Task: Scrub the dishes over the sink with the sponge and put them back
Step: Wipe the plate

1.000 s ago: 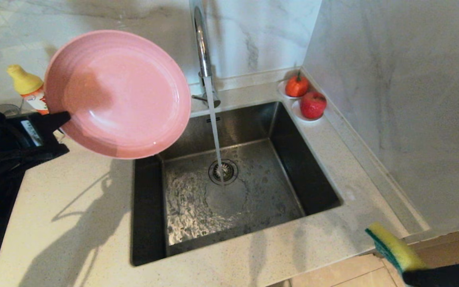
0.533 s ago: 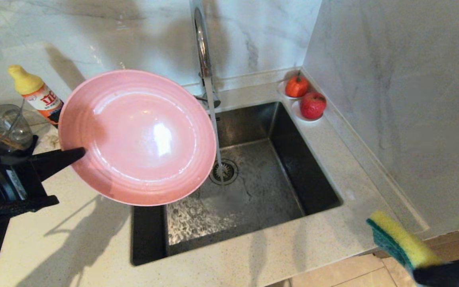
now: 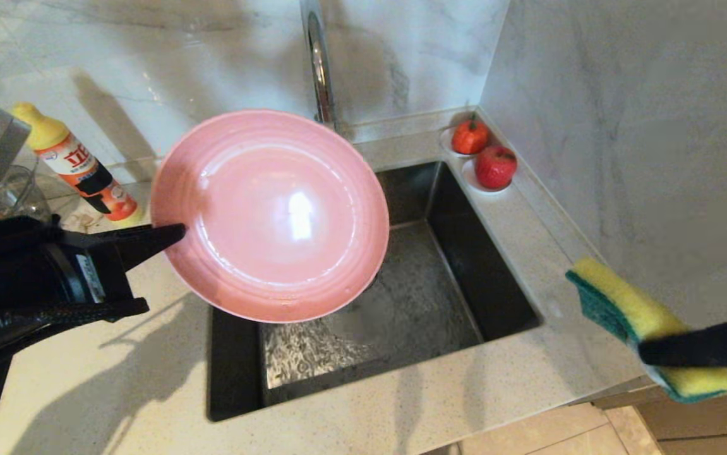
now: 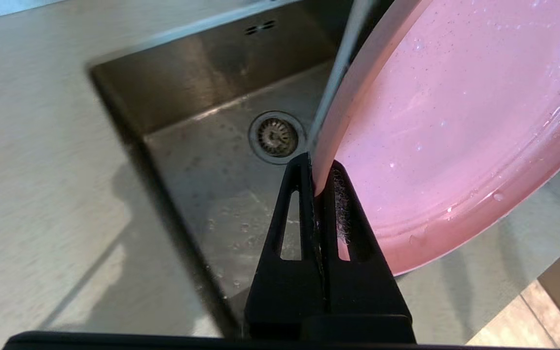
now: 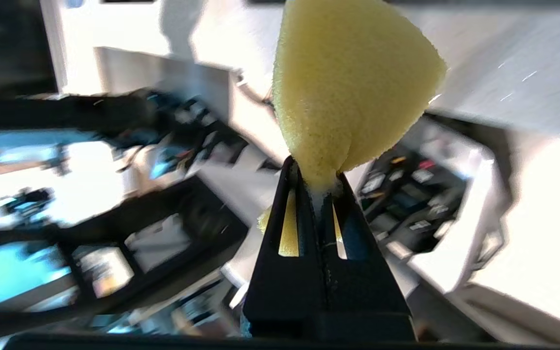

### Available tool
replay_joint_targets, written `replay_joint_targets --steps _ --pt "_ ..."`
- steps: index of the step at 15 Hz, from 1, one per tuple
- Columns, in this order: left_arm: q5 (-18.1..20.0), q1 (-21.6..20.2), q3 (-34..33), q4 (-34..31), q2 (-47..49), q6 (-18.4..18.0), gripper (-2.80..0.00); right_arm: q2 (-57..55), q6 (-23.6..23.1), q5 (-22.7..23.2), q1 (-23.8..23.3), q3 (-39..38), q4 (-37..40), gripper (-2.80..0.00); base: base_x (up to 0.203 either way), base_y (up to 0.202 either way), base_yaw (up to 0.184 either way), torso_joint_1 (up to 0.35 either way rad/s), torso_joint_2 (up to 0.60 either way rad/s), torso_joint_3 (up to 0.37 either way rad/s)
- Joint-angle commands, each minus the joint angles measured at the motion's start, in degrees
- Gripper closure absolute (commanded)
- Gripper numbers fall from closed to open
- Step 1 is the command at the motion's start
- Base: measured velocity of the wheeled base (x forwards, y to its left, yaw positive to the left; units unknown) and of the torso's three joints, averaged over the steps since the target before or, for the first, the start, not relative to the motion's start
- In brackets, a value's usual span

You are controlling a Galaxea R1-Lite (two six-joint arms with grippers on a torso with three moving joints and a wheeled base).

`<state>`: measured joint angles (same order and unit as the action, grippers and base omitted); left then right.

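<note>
Yellow foam fills your right wrist view: the sponge [image 5: 352, 92] is pinched hard between the closed fingers of the right gripper [image 5: 317, 187], the foam squeezed thin at the bite. In the head view that sponge [image 3: 644, 322] hangs off the sink's near right corner, above the counter edge, its green scouring face turned toward the sink [image 3: 477, 253] and well apart from the plate. Only one dark finger of the right gripper [image 3: 647, 354] shows there; the rest of the arm runs out of view.

Your left gripper [image 3: 170, 232] is clamped on the pink plate [image 3: 275, 212] at the rim farthest from the sink's right wall. The left wrist view shows the grip plainly: the rim of the plate [image 4: 455, 121] sits wedged between the shut fingers of the left gripper [image 4: 319, 182], one finger on each face. The plate is tilted, its hollow facing up and toward you, and it hangs over the sink's left and back part.

The plate covers the drain from the head camera, though the drain [image 4: 276, 137] is clear in the left wrist view. It also hides the lower faucet [image 3: 319, 69]; a pale streak beside the plate's edge is probably running water.

Beyond the sink's left side stands a yellow-capped bottle [image 3: 79, 167]. At the sink's far right corner sit two red fruits [image 3: 483, 151].
</note>
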<state>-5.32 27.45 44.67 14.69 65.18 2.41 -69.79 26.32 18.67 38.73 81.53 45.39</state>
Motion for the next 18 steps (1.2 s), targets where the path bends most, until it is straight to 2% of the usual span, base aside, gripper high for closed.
replay_joint_targets --steps 1,4,7,8,12,16,18 --pt "-2.68 4.40 1.77 0.20 4.13 0.21 0.00 -3.31 -0.06 -3.88 3.37 3.34 0.41 0.00 0.000 0.000 0.000 0.000 0.00 0.000" --pt "-4.21 6.20 3.04 1.77 5.72 0.66 0.00 -5.12 -0.04 -8.48 8.06 7.53 0.77 0.00 0.000 0.000 0.000 0.000 0.00 0.000" --pt "-4.34 7.85 3.95 1.92 7.71 0.94 0.00 -9.42 -0.17 -18.18 15.23 12.89 1.06 0.00 0.000 0.000 0.000 0.000 0.00 0.000" --pt "-4.41 8.59 4.34 1.92 8.24 1.44 0.00 -10.55 -0.20 -19.89 17.03 14.24 1.17 0.00 0.000 0.000 0.000 0.000 0.00 0.000" --pt "-6.76 10.77 5.25 3.27 10.40 2.51 0.00 -13.21 -0.13 -24.20 21.88 18.19 3.94 0.00 0.000 0.000 0.000 0.000 0.00 0.000" --pt "-7.94 11.18 5.16 5.57 11.20 2.60 0.00 -15.99 -0.11 -27.30 25.19 20.97 5.11 0.00 0.000 0.000 0.000 0.000 0.00 0.000" --pt "-8.84 11.31 5.25 6.28 11.68 2.68 0.00 -18.83 0.16 -30.48 27.50 22.50 6.96 0.00 0.000 0.000 0.000 0.000 0.00 0.000"
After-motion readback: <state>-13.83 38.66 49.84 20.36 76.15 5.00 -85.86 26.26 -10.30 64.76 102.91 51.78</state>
